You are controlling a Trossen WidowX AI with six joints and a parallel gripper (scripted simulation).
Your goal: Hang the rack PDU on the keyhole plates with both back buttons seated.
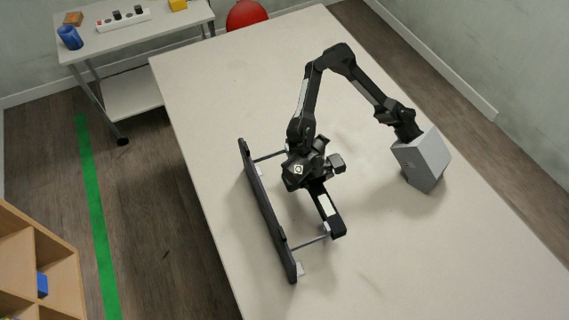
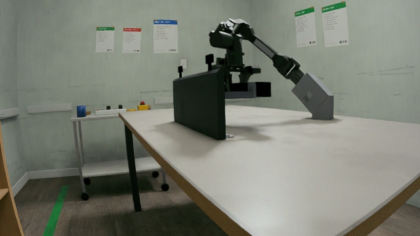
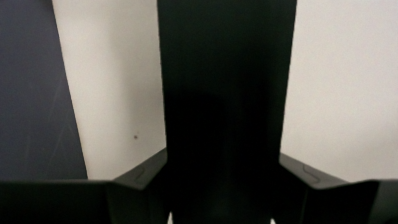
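The rack PDU is a long black bar with a white label. My gripper is shut on it and holds it level above the table, roughly parallel to the dark upright panel and a short way to its right. In the side view the PDU hangs near the panel's top edge height, behind it. In the wrist view the PDU fills the middle between my fingers, with the panel at the left. The keyhole plates show as small light plates by the PDU; the PDU's back buttons are hidden.
Two thin rods stick out from the panel's right side and carry the keyhole plates at their ends; small white feet are at the panel's base. The arm's grey base stands at the right. A cart and a red ball are beyond the table's far end.
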